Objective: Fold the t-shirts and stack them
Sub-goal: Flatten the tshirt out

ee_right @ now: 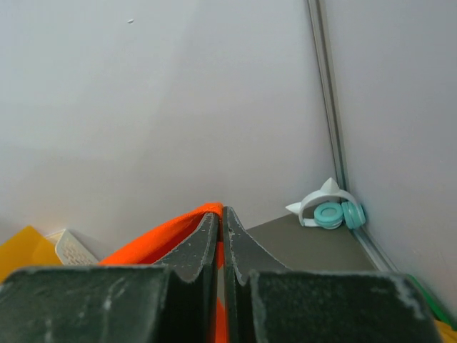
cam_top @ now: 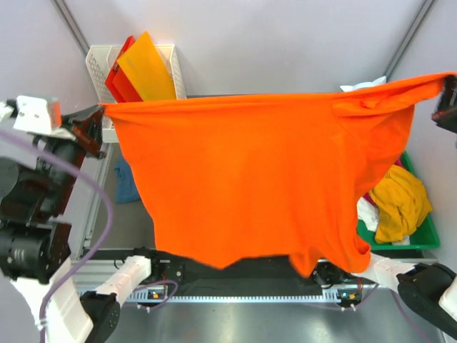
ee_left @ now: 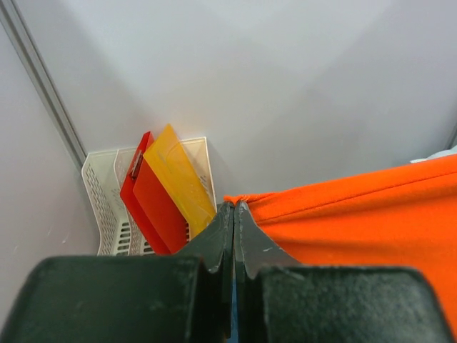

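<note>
Both claws [ee_left: 233, 206] [ee_right: 220, 211] clamped, orange t-shirt [cam_top: 250, 186] edge taut

The large t-shirt [cam_top: 250, 179] is plain bright orange, with no pattern. At the right, a yellow-orange shirt [cam_top: 403, 204] and a white shirt [cam_top: 367, 213] lie in a green bin [cam_top: 407, 246]. Far left, a white lattice basket [cam_top: 96, 64] holds a red sheet [cam_top: 116, 84] and an amber-yellow sheet [cam_top: 146, 68]. A blue cloth [cam_top: 127, 182] shows at the left. The headphones [ee_right: 330, 213] are white with teal pads.
</note>
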